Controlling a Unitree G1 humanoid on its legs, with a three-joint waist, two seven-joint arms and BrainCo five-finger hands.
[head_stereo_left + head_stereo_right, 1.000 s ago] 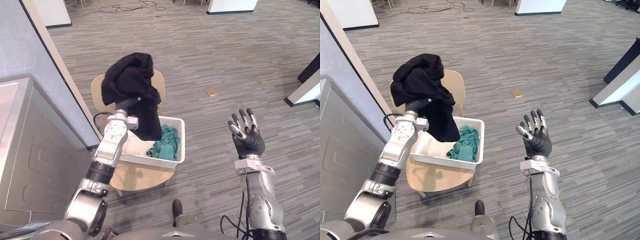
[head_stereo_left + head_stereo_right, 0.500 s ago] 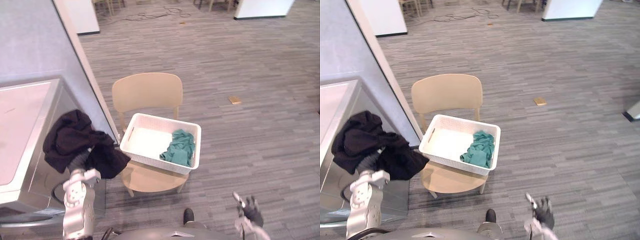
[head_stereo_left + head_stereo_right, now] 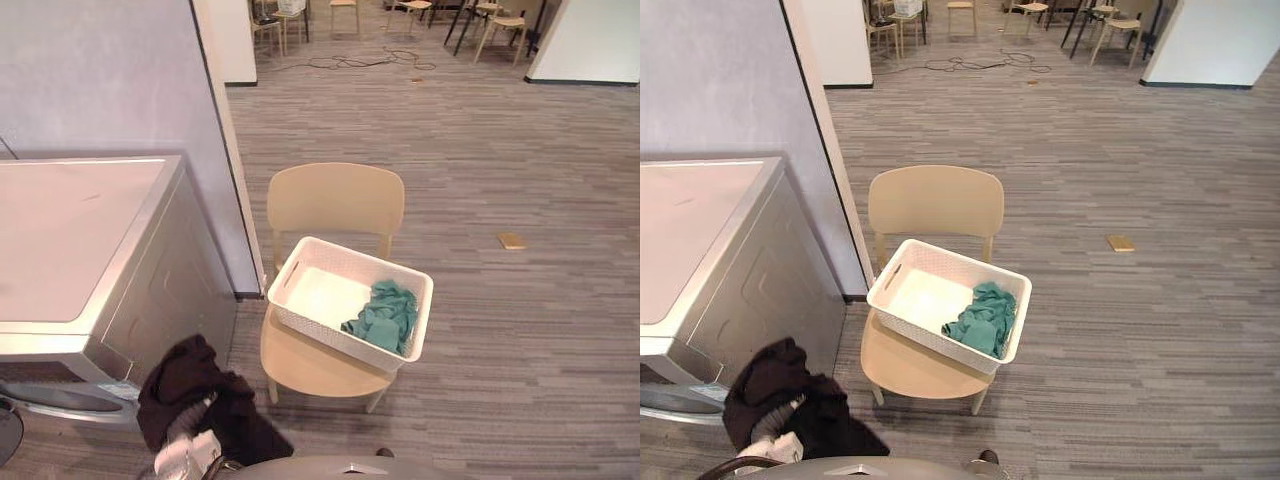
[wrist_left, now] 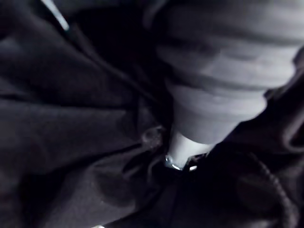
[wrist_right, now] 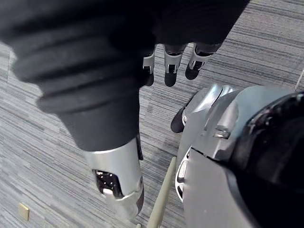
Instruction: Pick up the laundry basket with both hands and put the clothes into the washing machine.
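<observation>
The white laundry basket (image 3: 330, 336) sits on a light wooden chair (image 3: 335, 200), with a teal garment (image 3: 385, 315) bunched at its right end. A black garment (image 3: 195, 395) hangs low by the front corner of the washing machine (image 3: 80, 240), draped over my left hand (image 4: 223, 57), which is buried in the dark cloth. My right hand (image 5: 173, 59) hangs at my side above the floor, fingers relaxed and holding nothing.
A grey wall (image 3: 100, 70) rises behind the washing machine, its edge next to the chair. A small tan object (image 3: 512, 240) lies on the wood-patterned floor to the right. Several chairs (image 3: 495, 22) stand far back in the room.
The camera has tilted and shifted. My left arm has brought the black garment from above the basket down to the washing machine's front. My right hand has dropped from chest height to my side.
</observation>
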